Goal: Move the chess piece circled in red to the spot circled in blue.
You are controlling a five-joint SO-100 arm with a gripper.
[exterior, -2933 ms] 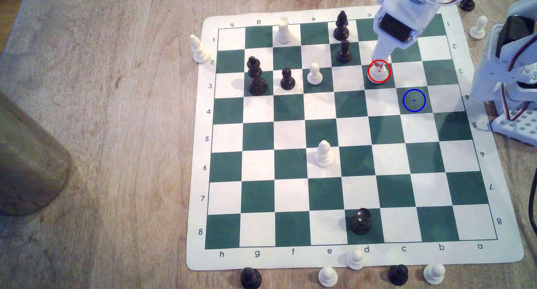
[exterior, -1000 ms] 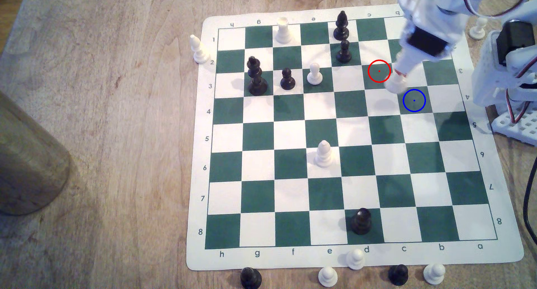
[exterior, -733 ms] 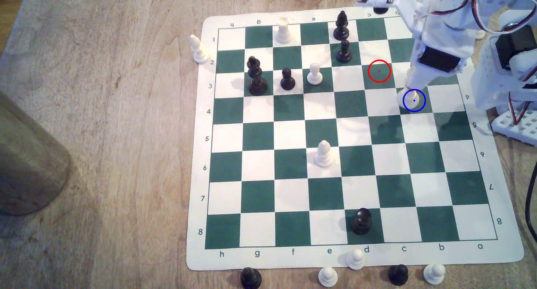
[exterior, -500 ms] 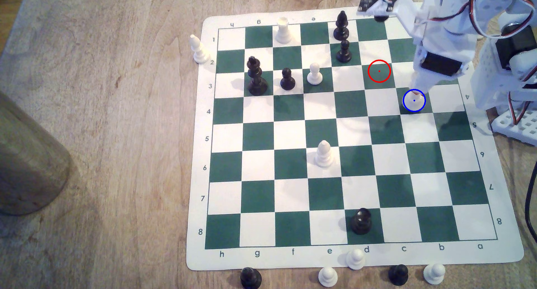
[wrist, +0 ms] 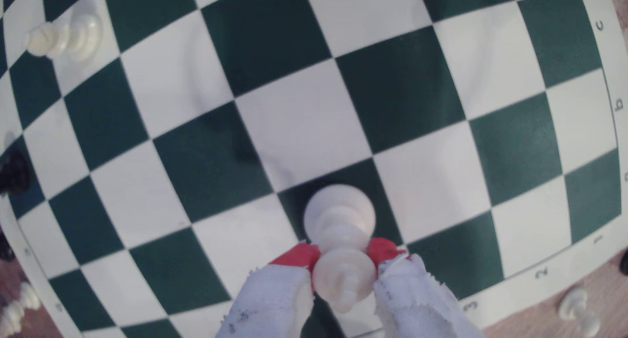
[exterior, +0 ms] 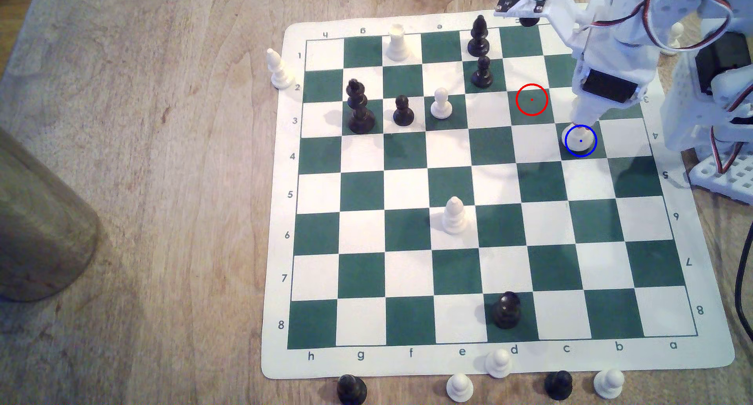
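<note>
Pale wood table (exterior: 142,185) carries a green-and-white roll-up chessboard (exterior: 448,177), with spare pawns and dark pieces lined along its near and far edges. Over the corner of the board nearest the arm's base, the gripper (wrist: 345,258) points almost straight down, and its red-tipped, cloth-wrapped fingers (wrist: 297,256) are clamped on the neck of the chess piece (wrist: 339,219), just under its crown. Holding it high on the stem like this keeps the wide round base free below the fingertips, so the base can meet the board without the fingers touching the mat.

That base sits directly beneath the fingertips, within the dark green square that carries the blue ring, the spot (exterior: 591,150); in the exterior view the white base lies inside the ring, a little toward the view's left of its centre dot. Whether the base is fully seated or a hair above the mat cannot be told from these pictures. The piece looks roughly upright.

The red-ringed square (exterior: 531,99), diagonally away from the fingers, is bare. A white bishop (exterior: 453,217) and the other pieces stand well away from the fingers, so nothing crowds the release. Judging by this, the carry is done and what remains is to open the fingers and lift clear without tipping the piece.
</note>
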